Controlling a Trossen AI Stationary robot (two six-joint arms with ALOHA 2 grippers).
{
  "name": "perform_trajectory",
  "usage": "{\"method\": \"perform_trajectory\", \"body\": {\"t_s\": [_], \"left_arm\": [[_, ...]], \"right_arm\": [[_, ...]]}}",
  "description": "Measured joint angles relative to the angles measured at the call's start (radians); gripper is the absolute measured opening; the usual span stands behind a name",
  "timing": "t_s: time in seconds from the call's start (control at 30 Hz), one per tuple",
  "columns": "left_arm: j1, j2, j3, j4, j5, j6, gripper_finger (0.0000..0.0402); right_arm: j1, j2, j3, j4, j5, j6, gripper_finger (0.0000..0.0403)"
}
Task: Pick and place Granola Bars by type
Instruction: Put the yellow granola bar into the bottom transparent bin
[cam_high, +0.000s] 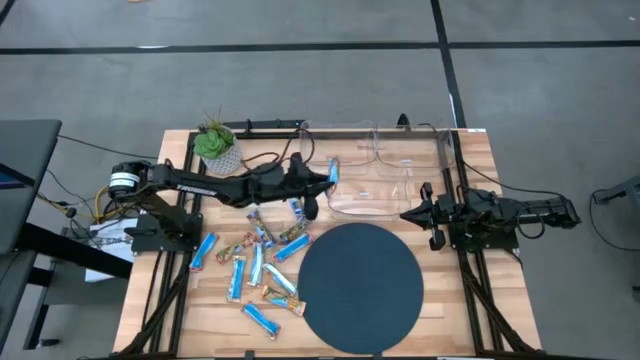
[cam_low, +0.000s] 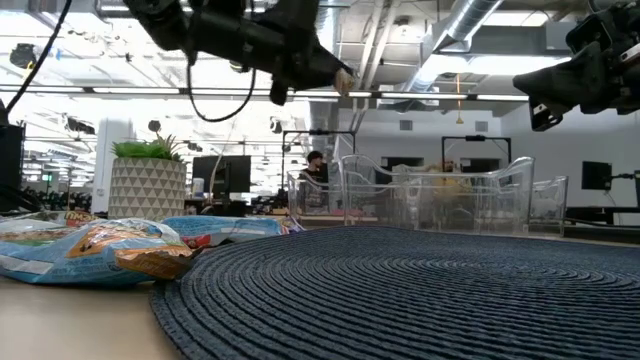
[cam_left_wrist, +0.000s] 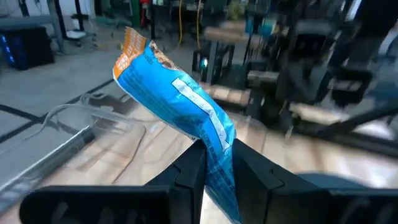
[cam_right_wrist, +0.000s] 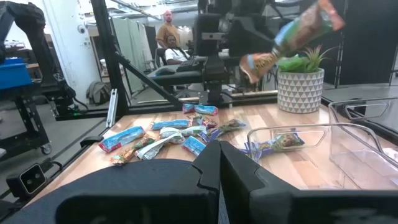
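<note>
Bar in a light-blue wrapper (cam_left_wrist: 180, 99) sticks up from the left gripper (cam_left_wrist: 214, 165), clamped between its fingers above the clear bins (cam_high: 385, 170) (wrapper print unreadable); right gripper (cam_right_wrist: 219, 163) hangs clenched, empty.

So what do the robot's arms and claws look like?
Both arms are dark, almost black, built from chunky jointed segments. The left arm has a round silvery motor cap at its base and white lettering along it; yellow and black cables trail nearby. Each claw has two flat, dark, wedge-shaped fingers, like the right claw.
</note>
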Motion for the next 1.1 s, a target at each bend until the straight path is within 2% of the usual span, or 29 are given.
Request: {"method": "perform_trajectory", "body": {"t_s": [0.3,0.53,0.7,0.9,1.1], "left_arm": [[0.017,0.184,0.339,-0.435,0.025,0.266,0.0063],[0.017,0.348,0.519,-0.596,-0.017,0.395,0.0063],[0.017,0.416,0.566,-0.614,-0.031,0.412,0.0063],[0.018,0.435,0.566,-0.644,-0.052,0.375,0.0068],[0.019,0.435,0.566,-0.657,-0.058,0.328,0.0116]], "right_arm": [[0.000,0.000,0.000,0.000,0.000,0.000,0.0000],[0.000,0.000,0.000,0.000,0.000,0.000,0.0000],[0.000,0.000,0.000,0.000,0.000,0.000,0.0000],[0.000,0.000,0.000,0.000,0.000,0.000,0.0000],[0.000,0.000,0.000,0.000,0.000,0.000,0.0000]]}}
